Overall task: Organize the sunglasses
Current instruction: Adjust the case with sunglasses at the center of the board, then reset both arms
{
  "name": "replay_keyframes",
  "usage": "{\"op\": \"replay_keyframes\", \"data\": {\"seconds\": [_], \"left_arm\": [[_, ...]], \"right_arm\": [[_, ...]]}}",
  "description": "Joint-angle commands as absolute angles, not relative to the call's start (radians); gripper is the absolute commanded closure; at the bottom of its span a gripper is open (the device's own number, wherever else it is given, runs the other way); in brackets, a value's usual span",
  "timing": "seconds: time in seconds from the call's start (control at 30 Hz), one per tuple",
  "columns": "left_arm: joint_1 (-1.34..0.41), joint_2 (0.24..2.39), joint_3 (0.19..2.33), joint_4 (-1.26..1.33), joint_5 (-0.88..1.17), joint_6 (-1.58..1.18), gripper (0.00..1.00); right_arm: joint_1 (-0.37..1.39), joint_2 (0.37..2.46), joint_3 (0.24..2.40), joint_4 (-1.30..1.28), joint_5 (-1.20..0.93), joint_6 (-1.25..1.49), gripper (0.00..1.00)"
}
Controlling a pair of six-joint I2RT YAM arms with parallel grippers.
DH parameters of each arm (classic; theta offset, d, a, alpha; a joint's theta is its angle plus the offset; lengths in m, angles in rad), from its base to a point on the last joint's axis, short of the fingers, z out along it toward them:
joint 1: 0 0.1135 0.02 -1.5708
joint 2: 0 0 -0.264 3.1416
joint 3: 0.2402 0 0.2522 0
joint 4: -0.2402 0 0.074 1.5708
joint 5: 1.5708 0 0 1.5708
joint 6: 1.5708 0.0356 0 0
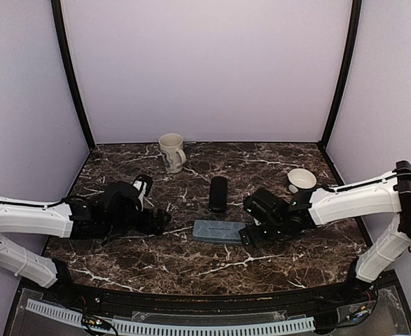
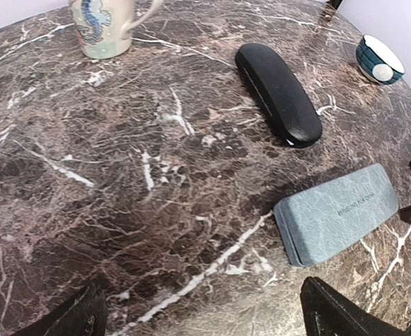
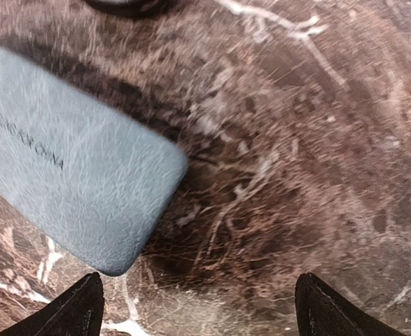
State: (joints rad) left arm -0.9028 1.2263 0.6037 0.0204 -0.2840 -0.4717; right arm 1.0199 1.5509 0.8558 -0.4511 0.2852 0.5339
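Observation:
No sunglasses show in any view. A grey-blue rectangular case (image 1: 218, 232) lies shut at the table's middle front; it also shows in the left wrist view (image 2: 338, 213) and the right wrist view (image 3: 65, 182). A black oblong case (image 1: 218, 193) (image 2: 279, 92) lies shut just behind it. My left gripper (image 1: 164, 218) (image 2: 201, 308) is open and empty, low over the table left of the grey-blue case. My right gripper (image 1: 249, 234) (image 3: 198, 301) is open and empty, low at that case's right end, apart from it.
A cream mug (image 1: 171, 152) (image 2: 103, 24) stands at the back, left of centre. A small white bowl (image 1: 302, 180) (image 2: 379, 59) sits at the back right. The dark marble table (image 1: 191, 266) is enclosed by lilac walls on three sides.

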Motion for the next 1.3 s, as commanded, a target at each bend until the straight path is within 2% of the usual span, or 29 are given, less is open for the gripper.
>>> {"op": "replay_keyframes", "data": {"seconds": [0.0,0.3,0.6,0.87,1.27], "left_arm": [[-0.878,1.184,0.600,-0.028,-0.327,-0.453,0.01],[-0.776,1.086,0.623,-0.107,-0.363,-0.451,0.01],[-0.711,1.001,0.640,-0.048,-0.434,-0.361,0.01],[-0.708,0.933,0.634,0.021,-0.523,-0.178,0.01],[-0.709,0.779,0.541,0.182,-0.562,-0.124,0.03]], "right_arm": [[0.999,1.482,0.835,-0.439,0.314,0.543,0.04],[0.899,1.287,0.804,-0.436,0.366,0.559,0.00],[0.744,1.054,0.806,-0.360,0.404,0.520,0.00],[0.742,0.969,0.795,-0.308,0.560,0.427,0.00],[0.742,0.813,0.678,-0.153,0.651,0.277,0.00]]}}
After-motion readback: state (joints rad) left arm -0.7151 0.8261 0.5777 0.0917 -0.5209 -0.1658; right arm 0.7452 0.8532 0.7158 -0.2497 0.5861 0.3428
